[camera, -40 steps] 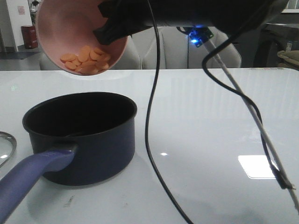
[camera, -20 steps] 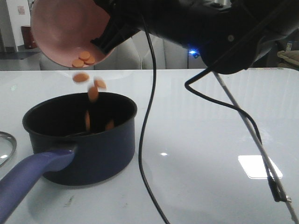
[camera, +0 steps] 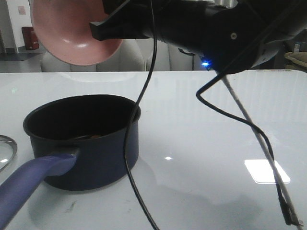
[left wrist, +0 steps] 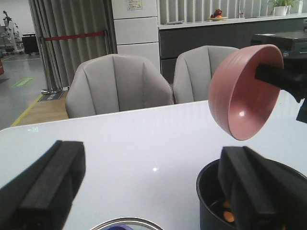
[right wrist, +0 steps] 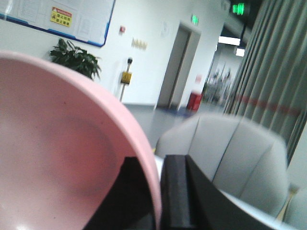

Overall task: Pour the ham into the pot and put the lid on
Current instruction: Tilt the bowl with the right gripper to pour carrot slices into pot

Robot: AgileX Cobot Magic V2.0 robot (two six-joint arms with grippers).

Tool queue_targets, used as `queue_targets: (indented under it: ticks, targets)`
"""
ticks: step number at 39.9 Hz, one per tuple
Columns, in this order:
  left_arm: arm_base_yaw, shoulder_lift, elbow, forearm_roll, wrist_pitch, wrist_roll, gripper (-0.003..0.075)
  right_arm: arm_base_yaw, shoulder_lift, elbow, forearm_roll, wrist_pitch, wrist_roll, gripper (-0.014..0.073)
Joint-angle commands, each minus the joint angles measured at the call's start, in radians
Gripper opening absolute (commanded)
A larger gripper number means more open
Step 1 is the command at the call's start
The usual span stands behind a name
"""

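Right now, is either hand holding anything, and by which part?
The right hand grips the pink bowl by its rim, tipped over the pot. The left hand is open, holding nothing.

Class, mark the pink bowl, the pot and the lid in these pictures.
pink bowl (camera: 72, 33), front view, on its tilted inner surface.
pot (camera: 103, 158), front view, on its dark blue outer wall.
lid (camera: 5, 148), front view, on its steel rim at the picture's left edge.

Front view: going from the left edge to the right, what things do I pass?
Lid → pot handle → pot, pink bowl held above it → dangling black cable → bare table.
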Motion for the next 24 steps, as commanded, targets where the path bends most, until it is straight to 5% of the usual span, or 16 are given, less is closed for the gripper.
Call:
queue_targets:
  ticks: [1, 17, 24]
  targets:
    - [-0.007, 0.009, -0.025, -0.003, -0.079, -0.002, 0.0608, -0.001, -0.077, -0.025, 0.037, 0.068, 0.120, 0.0139]
    - [-0.007, 0.009, -0.025, -0.003, -0.079, -0.002, 0.0608, -0.028, -0.315, -0.030, 0.117, 0.882, 0.142, 0.0139]
    - [-0.007, 0.009, -0.025, -0.003, -0.079, -0.002, 0.0608, -0.106, -0.404, -0.030, 0.156, 1.103, 0.143, 0.0139]
